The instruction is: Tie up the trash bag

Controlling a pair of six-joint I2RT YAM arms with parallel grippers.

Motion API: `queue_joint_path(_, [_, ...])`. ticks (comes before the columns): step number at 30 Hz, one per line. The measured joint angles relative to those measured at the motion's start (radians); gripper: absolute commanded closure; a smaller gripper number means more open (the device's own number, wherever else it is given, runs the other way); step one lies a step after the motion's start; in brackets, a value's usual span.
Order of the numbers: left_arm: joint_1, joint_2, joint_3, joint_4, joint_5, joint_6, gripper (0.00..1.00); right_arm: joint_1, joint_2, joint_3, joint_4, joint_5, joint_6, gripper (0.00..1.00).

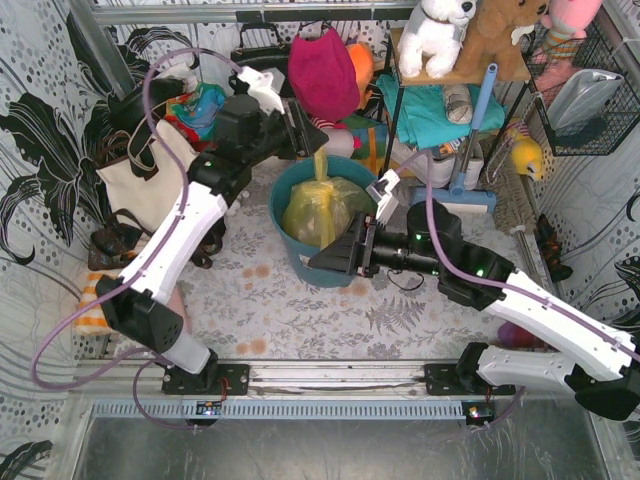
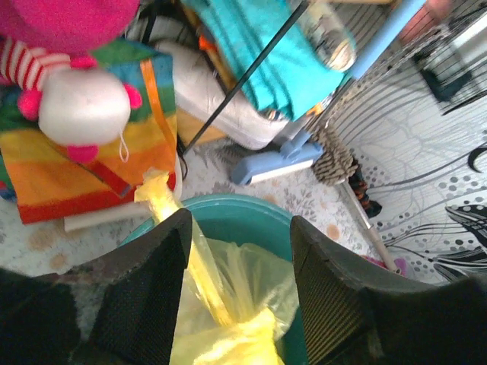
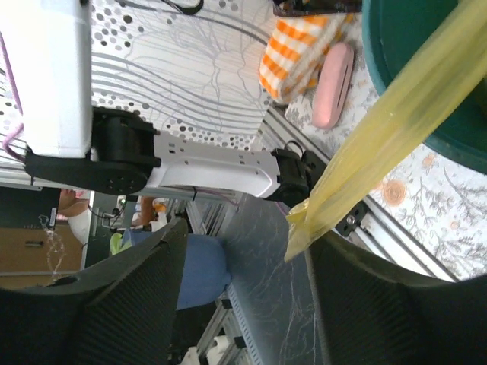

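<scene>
While both sets of fingers stand apart with nothing clamped, the trash bag (image 1: 322, 208) sits in the teal bin (image 1: 290, 255) at centre frame of the top view. The left gripper (image 2: 240, 228) straddles one yellow tail (image 2: 199, 262). The right gripper (image 3: 247, 243) has the other tail (image 3: 380, 129) ending loose between its fingers.

Risk, as judged: neither tail is secured, so a slack knot may open, or the thin film may catch a pad and drag the bag. The bag neck points up. In the right wrist view its tail runs diagonally, upper right to lower centre.

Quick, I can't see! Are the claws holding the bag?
Left gripper: open, trash bag strip between jaws, ungripped.
Right gripper: open, holding nothing.
</scene>
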Motion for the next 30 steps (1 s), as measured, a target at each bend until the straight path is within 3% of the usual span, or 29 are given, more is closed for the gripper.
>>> queue_joint_path(8, [0.007,-0.182,0.012,0.000,-0.094,0.032,0.28,0.000,0.038,0.257,-0.187,0.184,-0.149,0.30])
queue_joint_path(18, [0.012,-0.505,-0.385,0.099,-0.355,0.057,0.14,-0.023,0.039,0.281,-0.266,0.803,-0.504,0.15])
queue_joint_path(23, [0.012,-0.606,-0.596,0.126,-0.510,0.077,0.00,-0.192,0.002,0.176,-0.201,0.955,-0.669,0.08])
queue_joint_path(26, [0.012,-0.645,-0.726,0.136,-0.600,0.080,0.02,-0.364,-0.002,0.096,-0.170,0.939,-0.728,0.02])
queue_joint_path(30, [0.012,-0.657,-0.851,0.140,-0.705,0.081,0.02,-0.537,0.014,-0.024,-0.140,0.876,-0.756,0.03])
